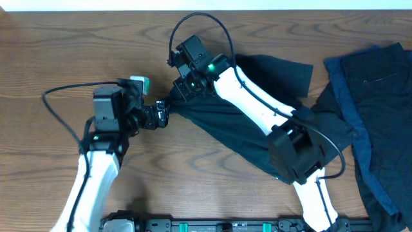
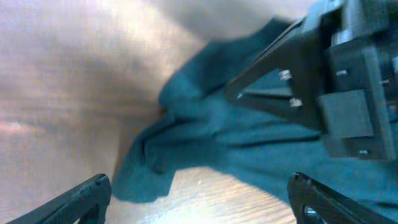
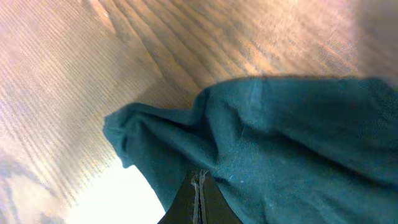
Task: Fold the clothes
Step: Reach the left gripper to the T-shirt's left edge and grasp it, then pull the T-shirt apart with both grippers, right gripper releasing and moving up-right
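Clothes lie in two places on the desk [image 1: 51, 51]. One dark garment [image 1: 219, 122] is spread across the middle. A pile [image 1: 386, 84] sits at the right edge with a brighter blue piece [image 1: 351, 109] along its left side. Any label or print on the cloth is too small or too dark to read from overhead, and both wrist views show only plain fabric that looks teal there.

The right pincer [image 1: 175, 98] is clamped on the left corner of the dark garment. In its own view it shows only as a dark wedge at the bottom edge [image 3: 199, 196], with its fingers pressed together and the cloth [image 3: 286, 137] bunched into them.

The left pincer [image 1: 161, 117] sits just beside that same corner, gaping wide and holding nothing. Its wrist view shows the two fingertips [image 2: 87, 196] far apart at the bottom corners, partly cut off, with the crumpled corner [image 2: 249, 149] ahead of them. The black body of the right pincer [image 2: 273, 87] is at upper right.

The right arm [image 1: 251, 96] crosses the garment diagonally and hides its middle. The pile runs out of view at the right, so its full shape cannot be made out.
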You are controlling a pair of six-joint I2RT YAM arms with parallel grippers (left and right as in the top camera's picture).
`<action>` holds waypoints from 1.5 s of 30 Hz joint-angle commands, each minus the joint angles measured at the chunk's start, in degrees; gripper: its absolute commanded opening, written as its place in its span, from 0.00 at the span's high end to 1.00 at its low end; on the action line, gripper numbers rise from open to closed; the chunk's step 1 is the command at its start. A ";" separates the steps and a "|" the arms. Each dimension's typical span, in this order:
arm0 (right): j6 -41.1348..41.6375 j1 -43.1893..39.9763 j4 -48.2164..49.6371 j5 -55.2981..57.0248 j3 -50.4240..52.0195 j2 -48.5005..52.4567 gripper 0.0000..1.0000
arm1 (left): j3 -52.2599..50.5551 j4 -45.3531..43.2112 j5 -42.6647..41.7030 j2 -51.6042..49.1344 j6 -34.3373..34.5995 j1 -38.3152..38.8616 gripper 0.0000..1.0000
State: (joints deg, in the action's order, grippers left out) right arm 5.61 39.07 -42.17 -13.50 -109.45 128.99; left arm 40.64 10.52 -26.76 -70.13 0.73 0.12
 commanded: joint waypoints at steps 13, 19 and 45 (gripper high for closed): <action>0.42 0.26 6.12 0.94 -0.42 8.85 0.99 | 0.83 0.57 0.85 -8.39 2.38 0.09 0.09; 2.23 -0.44 10.78 4.02 -0.42 12.94 0.99 | 0.83 0.57 0.85 -9.53 2.38 0.07 0.09; 5.05 -5.73 28.94 4.66 -1.16 13.25 0.80 | 0.83 -1.84 0.85 -14.84 2.36 0.24 0.34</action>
State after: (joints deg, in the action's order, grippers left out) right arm 11.40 32.64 -13.15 -9.41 -110.10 143.02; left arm 40.64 9.63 -26.44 -84.49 3.22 0.12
